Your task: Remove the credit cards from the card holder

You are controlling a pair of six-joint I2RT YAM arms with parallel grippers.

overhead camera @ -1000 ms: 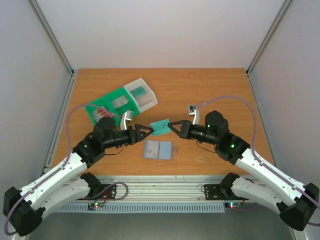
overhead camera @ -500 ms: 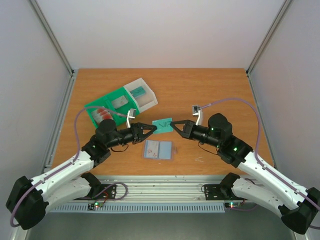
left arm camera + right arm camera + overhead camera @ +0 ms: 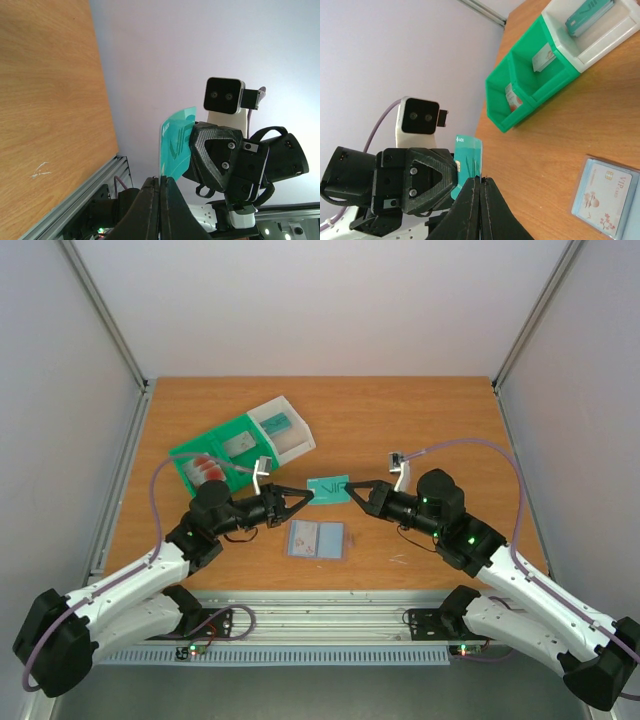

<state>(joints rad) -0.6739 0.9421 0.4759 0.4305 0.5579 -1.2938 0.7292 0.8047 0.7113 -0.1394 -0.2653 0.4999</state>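
Note:
A greenish-teal credit card (image 3: 328,490) hangs above the table between both arms. My left gripper (image 3: 306,497) is shut on its left edge and my right gripper (image 3: 352,488) is shut on its right edge. The left wrist view has the card (image 3: 175,142) standing out of my closed left gripper (image 3: 161,179), with the right gripper's black fingers (image 3: 215,155) on its far side. The right wrist view mirrors this: card (image 3: 468,152), right gripper (image 3: 481,178). The blue-grey card holder (image 3: 316,539) lies flat below, with a pale red-blotched card (image 3: 602,192) showing in it.
A green-and-white compartment tray (image 3: 242,446) stands at the back left with a few cards in its bins (image 3: 535,75). The table's front edge has an aluminium rail (image 3: 320,615). White walls stand on both sides.
My left gripper was open beside the teal card and has shut on its left edge. Both arms and the card have shifted slightly right.

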